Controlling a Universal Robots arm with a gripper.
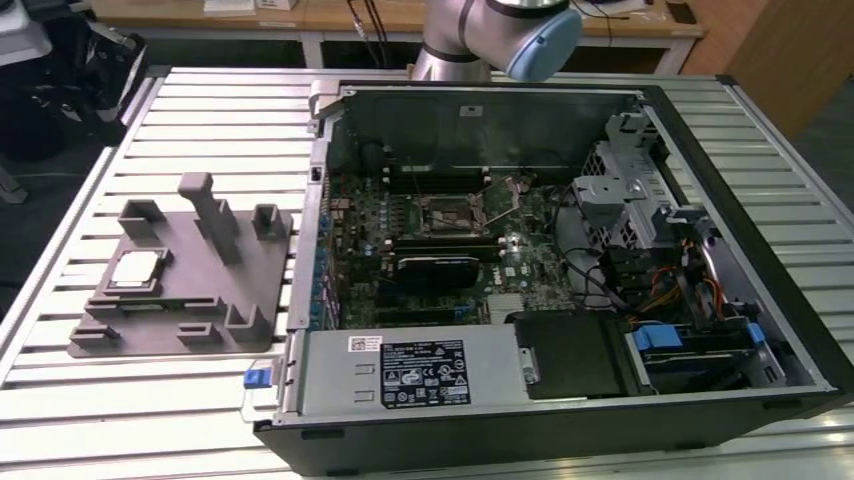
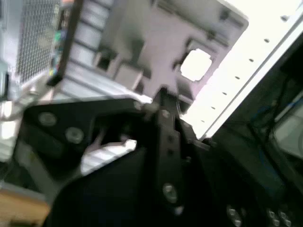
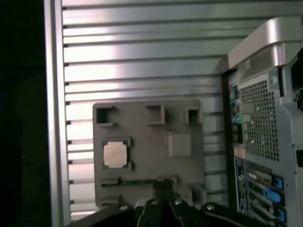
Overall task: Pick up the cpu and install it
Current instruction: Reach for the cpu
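While the cpu (image 1: 138, 270) sits in its tray (image 1: 190, 292), the first wrist view adds the pincer (image 3: 163, 187), state unclear.

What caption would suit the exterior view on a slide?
Chip rests in the grey tray beside the open computer case.

In the first wrist view the dark body of the gripper (image 3: 163, 189) hides the nearest edge of the grey tray (image 3: 184, 175) and runs off the picture, and in the exterior view the arm (image 1: 467, 30), well apart from the tray, is cut off above one joint.
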